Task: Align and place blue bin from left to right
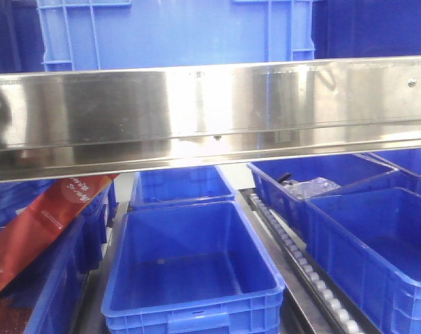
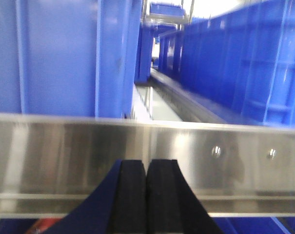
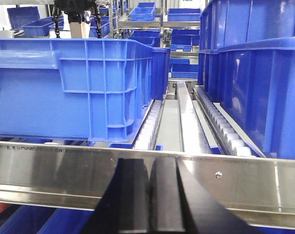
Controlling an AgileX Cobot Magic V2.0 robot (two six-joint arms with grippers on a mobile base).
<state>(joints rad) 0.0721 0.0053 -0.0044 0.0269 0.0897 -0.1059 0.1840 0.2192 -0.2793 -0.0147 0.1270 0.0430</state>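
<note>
Ahead, steel rail [image 3: 88, 168] between closed right claw [image 3: 149, 204] and blue bin [image 3: 74, 87].

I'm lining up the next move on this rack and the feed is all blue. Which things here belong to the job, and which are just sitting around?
Job:
- blue bin on the upper shelf
- left gripper, shut
- right gripper, shut
- steel shelf rail in front of it

Just lying about:
- empty bin on the lower level
- red carton
- clear plastic bag in a lower bin
- roller track

Blue bin [image 3: 74, 83] bright blue; rail [image 1: 210, 111] silver.
</note>
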